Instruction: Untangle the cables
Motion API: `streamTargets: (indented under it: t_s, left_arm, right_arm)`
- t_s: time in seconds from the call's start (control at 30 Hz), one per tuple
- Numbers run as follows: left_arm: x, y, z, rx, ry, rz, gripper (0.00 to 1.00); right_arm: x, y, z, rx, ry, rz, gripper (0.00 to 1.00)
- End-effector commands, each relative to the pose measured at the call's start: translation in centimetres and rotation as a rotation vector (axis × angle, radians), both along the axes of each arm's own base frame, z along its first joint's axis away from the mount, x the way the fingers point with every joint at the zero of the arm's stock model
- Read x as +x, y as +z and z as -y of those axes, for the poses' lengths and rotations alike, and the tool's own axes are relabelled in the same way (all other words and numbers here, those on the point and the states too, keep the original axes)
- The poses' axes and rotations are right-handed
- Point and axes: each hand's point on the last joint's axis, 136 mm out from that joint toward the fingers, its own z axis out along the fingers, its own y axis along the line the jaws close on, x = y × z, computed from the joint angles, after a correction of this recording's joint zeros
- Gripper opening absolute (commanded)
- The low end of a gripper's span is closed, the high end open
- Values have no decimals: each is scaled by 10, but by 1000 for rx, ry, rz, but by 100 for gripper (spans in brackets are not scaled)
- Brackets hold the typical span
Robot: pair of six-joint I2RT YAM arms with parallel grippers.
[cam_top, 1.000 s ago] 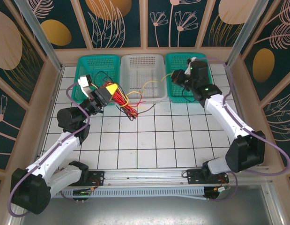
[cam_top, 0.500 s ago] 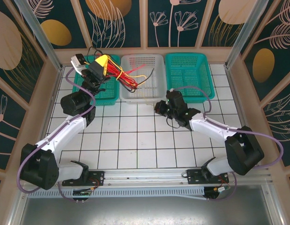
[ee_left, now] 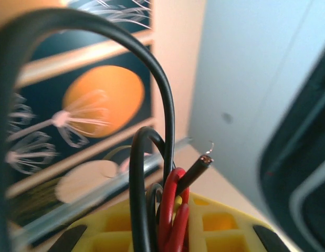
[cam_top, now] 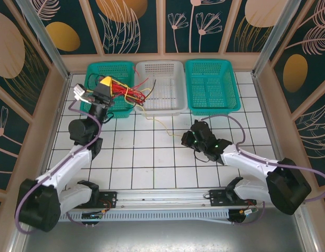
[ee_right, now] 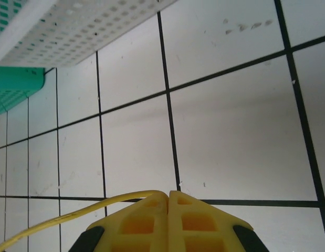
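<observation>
While the left hand [cam_top: 106,83] is clamping the red-and-black bundle [cam_top: 130,91] over the green basket [cam_top: 93,69] and the right hand [cam_top: 187,138] is pinching the yellow cable [cam_top: 161,124] near the surface [cam_top: 151,157], a slow, level pull is looking advisable.

Above the slotted metal rail [cam_top: 162,214], the left arm [cam_top: 67,163] and right arm [cam_top: 251,160] are formed of white shells and black joint housings. A purple cable [cam_top: 229,116] is looped along each. The right gripper [ee_right: 168,195] is fitted with yellow, square-pocketed fingers [ee_right: 138,226].
</observation>
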Motion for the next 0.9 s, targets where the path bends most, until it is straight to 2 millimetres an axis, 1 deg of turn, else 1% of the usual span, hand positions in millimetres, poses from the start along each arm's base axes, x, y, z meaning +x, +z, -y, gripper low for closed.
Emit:
streamTargets:
  t_s: [0.0, 0.1, 0.13, 0.23, 0.27, 0.33, 0.37, 0.47, 0.5, 0.53, 0.57, 0.6, 0.67, 0.73, 0.87]
  left_arm:
    - [3, -37, -28, 159, 243, -101, 0]
    - [0, -90, -34, 260, 283, -229, 0]
    - [-1, -111, -37, 284, 289, -291, 0]
    - [-11, -164, -49, 300, 316, -423, 0]
    - [-15, -179, -54, 289, 330, -465, 0]
    - [-23, -205, -64, 276, 356, -537, 0]
    - [-25, -211, -67, 283, 367, -554, 0]
    - [-30, -230, -74, 341, 405, -621, 0]
    - [-31, -236, -77, 360, 419, -646, 0]
    - [-32, -243, -79, 370, 428, -672, 0]
    - [-32, -250, -79, 383, 426, -697, 0]
    - [-32, -259, -79, 393, 424, -733, 0]
    - [-31, -273, -73, 397, 386, -776, 0]
    - [-30, -280, -62, 410, 338, -786, 0]
    - [-31, -289, -41, 440, 281, -793, 0]
  right_arm:
    - [6, 42, 0, -15, 1, 100, 0]
    - [-5, 90, -11, -10, 55, 219, 0]
    - [-10, 106, -12, -6, 63, 255, 0]
    - [-22, 146, -7, 3, 64, 335, 0]
    - [-25, 159, -4, 12, 63, 360, 0]
    - [-28, 188, 11, 20, 36, 422, 0]
    - [-29, 202, 20, 13, 13, 449, 0]
    - [-29, 264, 61, 26, -101, 578, 0]
    - [-27, 285, 80, 30, -160, 621, 0]
    - [-26, 304, 96, 33, -206, 657, 0]
    - [-23, 318, 108, 28, -243, 678, 0]
    - [-18, 329, 119, 16, -273, 690, 0]
    - [-4, 334, 119, -1, -268, 673, 0]
    - [7, 330, 106, -1, -220, 640, 0]
    - [19, 329, 95, 3, -203, 638, 0]
